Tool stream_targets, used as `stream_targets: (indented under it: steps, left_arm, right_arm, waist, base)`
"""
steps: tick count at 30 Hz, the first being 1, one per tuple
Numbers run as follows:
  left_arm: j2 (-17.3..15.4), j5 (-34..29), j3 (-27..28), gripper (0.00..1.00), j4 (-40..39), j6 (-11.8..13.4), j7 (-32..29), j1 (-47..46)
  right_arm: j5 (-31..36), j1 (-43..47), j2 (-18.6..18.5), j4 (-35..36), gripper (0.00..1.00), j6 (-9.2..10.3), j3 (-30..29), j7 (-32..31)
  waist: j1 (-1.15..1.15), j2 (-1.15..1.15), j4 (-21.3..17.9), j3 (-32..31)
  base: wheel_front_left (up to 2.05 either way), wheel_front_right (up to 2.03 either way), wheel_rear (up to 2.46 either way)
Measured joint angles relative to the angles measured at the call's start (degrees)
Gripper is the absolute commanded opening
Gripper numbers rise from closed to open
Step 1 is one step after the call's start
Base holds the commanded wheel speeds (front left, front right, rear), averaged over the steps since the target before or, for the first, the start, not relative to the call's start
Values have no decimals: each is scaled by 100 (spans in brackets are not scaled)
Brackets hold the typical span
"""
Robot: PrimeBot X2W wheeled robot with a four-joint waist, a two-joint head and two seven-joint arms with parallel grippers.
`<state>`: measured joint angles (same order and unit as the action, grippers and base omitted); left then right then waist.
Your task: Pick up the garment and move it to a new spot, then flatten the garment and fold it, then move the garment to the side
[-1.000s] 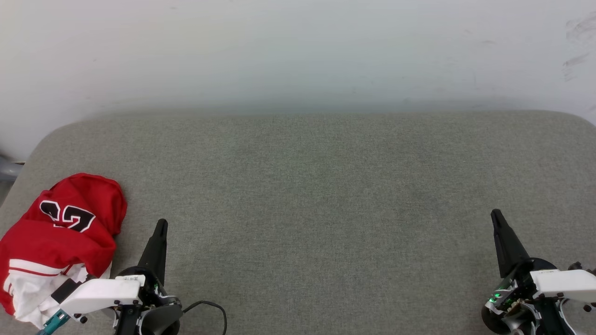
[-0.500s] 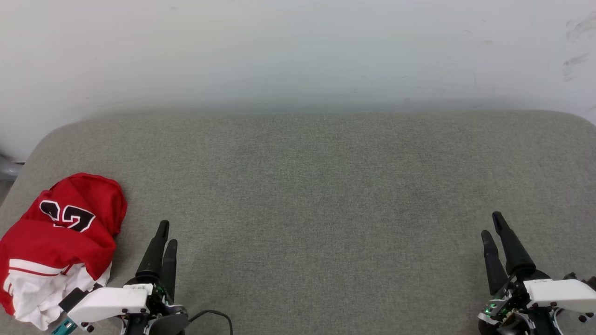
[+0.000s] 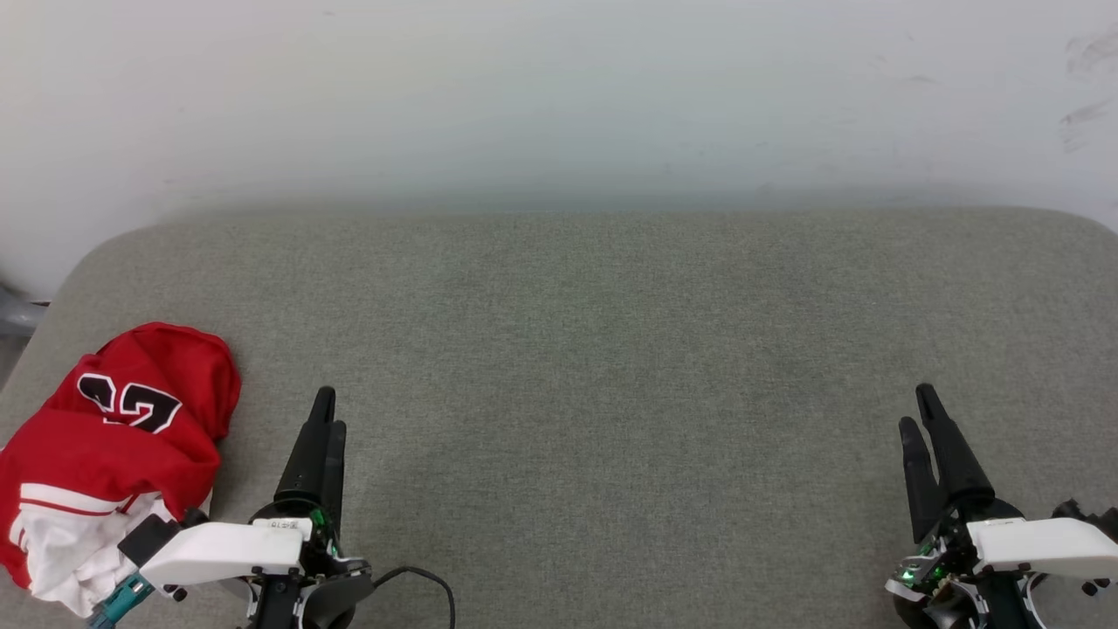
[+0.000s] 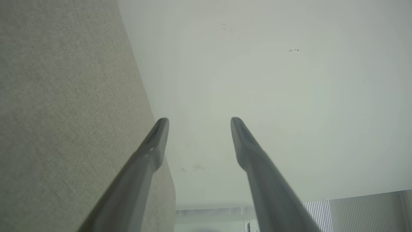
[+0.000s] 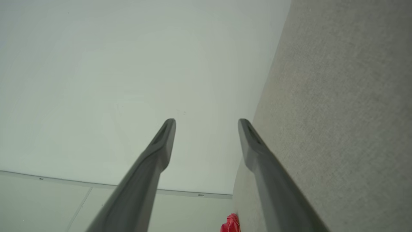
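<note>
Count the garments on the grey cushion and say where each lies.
1. The garment lies crumpled at the near left corner of the grey cushion, just left of the left gripper. Anything beneath it would be hidden.

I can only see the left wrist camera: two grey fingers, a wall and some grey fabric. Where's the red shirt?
Observer: The garment lies crumpled at the left end of the grey padded surface, to the left of the left gripper.
Operator: Is my other gripper holding something?
Observer: No. The right gripper is open and empty, over the surface's right end.
</note>
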<state>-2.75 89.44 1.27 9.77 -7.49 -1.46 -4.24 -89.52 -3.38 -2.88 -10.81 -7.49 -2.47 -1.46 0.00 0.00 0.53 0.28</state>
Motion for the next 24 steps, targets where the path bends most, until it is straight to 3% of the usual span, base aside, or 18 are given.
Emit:
stream_targets:
  steps: [8, 24]
  left_arm:
    - [-1, -828, -109, 100, -322, 0, 185, 30]
    - [-34, -3364, -247, 100, -603, 0, 520, 34]
  right_arm:
    - [670, 13, -8, 227, 100, 0, 42, 193]
    - [3741, 99, -18, 676, 100, 0, -55, 509]
  waist:
    - [0, 0, 36, 6]
    - [0, 0, 97, 13]
  base:
    - [0, 0, 0]
    - [0, 0, 0]
